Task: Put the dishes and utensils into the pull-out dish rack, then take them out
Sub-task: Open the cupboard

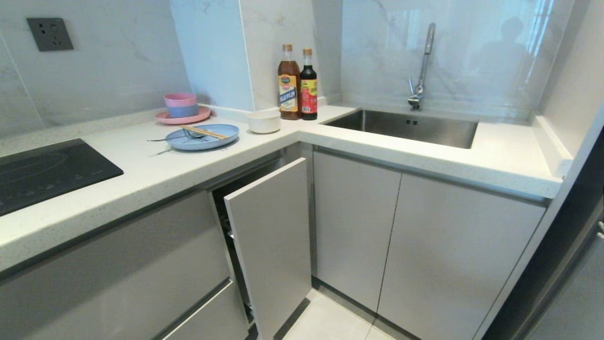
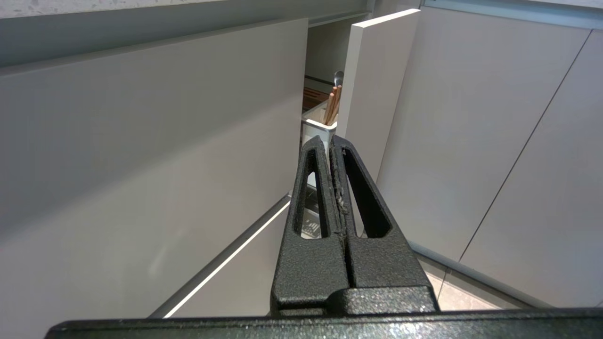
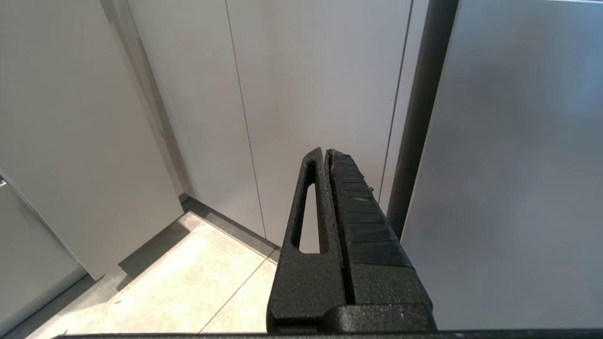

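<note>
On the counter lies the light-blue plate (image 1: pixel 203 137) with the wooden chopsticks (image 1: pixel 204 131) and the silver utensil (image 1: pixel 163 140) resting across it. The cream bowl (image 1: pixel 264 122) stands to its right. Below, the pull-out dish rack's pale front panel (image 1: pixel 271 245) juts out from the cabinets. My left gripper (image 2: pixel 328 139) is shut and empty, low in front of the rack's gap. There a white caddy (image 2: pixel 316 123) holds brown sticks (image 2: pixel 332 106) and a spoon (image 2: pixel 338 77). My right gripper (image 3: pixel 326 151) is shut and empty, facing the cabinet doors. Neither arm shows in the head view.
A pink plate (image 1: pixel 163 118) with a pink-and-blue cup (image 1: pixel 180 105) sits behind the blue plate. Two bottles (image 1: pixel 297 85) stand in the corner. The sink (image 1: pixel 406 126) with its tap is on the right, a black hob (image 1: pixel 42 172) on the left. Pale floor tiles (image 3: pixel 179 278) lie below.
</note>
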Available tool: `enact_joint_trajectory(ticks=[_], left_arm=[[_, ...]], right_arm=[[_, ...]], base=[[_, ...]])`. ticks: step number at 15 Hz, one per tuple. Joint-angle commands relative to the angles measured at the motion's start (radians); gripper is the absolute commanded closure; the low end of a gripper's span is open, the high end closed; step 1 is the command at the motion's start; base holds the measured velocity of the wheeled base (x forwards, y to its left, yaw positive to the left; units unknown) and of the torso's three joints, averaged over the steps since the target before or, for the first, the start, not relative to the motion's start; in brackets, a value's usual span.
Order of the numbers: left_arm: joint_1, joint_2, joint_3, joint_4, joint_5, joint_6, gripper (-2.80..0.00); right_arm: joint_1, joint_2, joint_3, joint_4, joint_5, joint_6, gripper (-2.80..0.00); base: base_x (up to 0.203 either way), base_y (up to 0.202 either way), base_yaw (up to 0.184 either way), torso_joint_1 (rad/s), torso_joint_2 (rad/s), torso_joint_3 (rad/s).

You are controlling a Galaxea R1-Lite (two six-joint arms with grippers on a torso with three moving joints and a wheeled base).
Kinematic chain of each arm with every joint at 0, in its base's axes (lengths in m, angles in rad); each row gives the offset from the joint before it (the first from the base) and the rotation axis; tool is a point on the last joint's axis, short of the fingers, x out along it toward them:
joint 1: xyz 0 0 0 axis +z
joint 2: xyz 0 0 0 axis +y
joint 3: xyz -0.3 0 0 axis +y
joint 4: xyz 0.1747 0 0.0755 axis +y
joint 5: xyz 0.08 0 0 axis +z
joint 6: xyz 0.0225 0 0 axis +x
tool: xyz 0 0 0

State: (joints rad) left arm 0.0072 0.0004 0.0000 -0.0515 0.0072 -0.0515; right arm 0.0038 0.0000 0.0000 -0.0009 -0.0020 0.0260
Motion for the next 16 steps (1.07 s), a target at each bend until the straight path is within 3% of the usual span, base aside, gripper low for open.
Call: enact_joint_trajectory(ticks=[1,9,12,14,16], left_arm=[[0.000,0.000,0.021,-0.001,0.000,-0.001,0.00],[0.000,0.000,0.021,-0.004,0.000,0.003,0.00],[0.000,0.000,-0.001,0.007,-0.002,0.034,0.00],[0.000,0.009,-0.114,0.021,-0.003,0.036,0.00],[0.000,0.081,-0.320,0.072,-0.003,0.037,0.00]], right_arm=[[0.001,0.000,0.001,-0.001,0.000,0.000,0.00],[0.001,0.000,0.002,-0.001,-0.001,0.000,0.00],[0.001,0.000,0.002,0.000,0.000,0.000,0.00],[0.001,0.000,0.002,-0.001,0.000,0.000,0.00],[0.001,0.000,0.002,-0.001,0.000,0.000,0.00]], base=[[0.000,0.000,0.000,0.000,0.00,0.000],[0.000,0.000,0.000,0.000,0.00,0.000],[0.000,0.000,0.000,0.000,0.00,0.000],[0.000,0.000,0.000,0.000,0.00,0.000],[0.000,0.000,0.000,0.000,0.00,0.000]])
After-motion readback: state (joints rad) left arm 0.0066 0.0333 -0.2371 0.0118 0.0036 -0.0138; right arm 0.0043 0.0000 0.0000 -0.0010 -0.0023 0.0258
